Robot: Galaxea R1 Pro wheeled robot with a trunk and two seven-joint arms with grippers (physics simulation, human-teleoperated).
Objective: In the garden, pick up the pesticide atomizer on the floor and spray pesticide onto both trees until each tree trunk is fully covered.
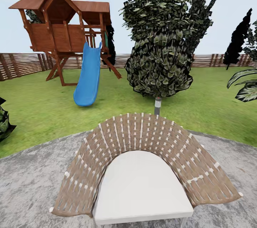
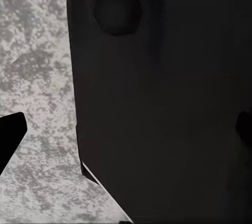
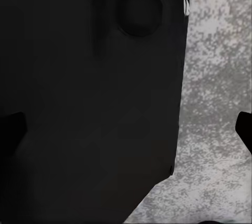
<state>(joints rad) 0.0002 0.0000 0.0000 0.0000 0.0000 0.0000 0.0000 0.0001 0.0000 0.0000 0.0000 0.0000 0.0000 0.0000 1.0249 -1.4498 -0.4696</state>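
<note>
Just below my head camera sits a wicker chair (image 1: 142,164), its curved back woven from brown strands with pale ties, wrapped around a smooth white seat cushion (image 1: 141,188). It stands on a rounded patio (image 1: 28,181) of mottled grey stone, whose curved edge meets the green lawn (image 1: 43,110) of the garden. Right behind the chair's back rises a bush (image 1: 159,66) with a dense mass of dark, scaly leaves on a thin grey stem. Further off on the grass stands a wooden playhouse (image 1: 64,28) of reddish planks with a peaked roof, and a glossy blue slide (image 1: 87,76) curving down from it. A horizontal-slat wooden fence (image 1: 21,65) closes the lawn at the back. My left wrist camera faces a large smooth dark body panel (image 2: 157,103) with speckled grey stone beside it; my right wrist camera sees a like dark panel (image 3: 89,103) and the same stone. Both pincers are apart. I cannot make out the pesticide atomizer anywhere here.
</note>
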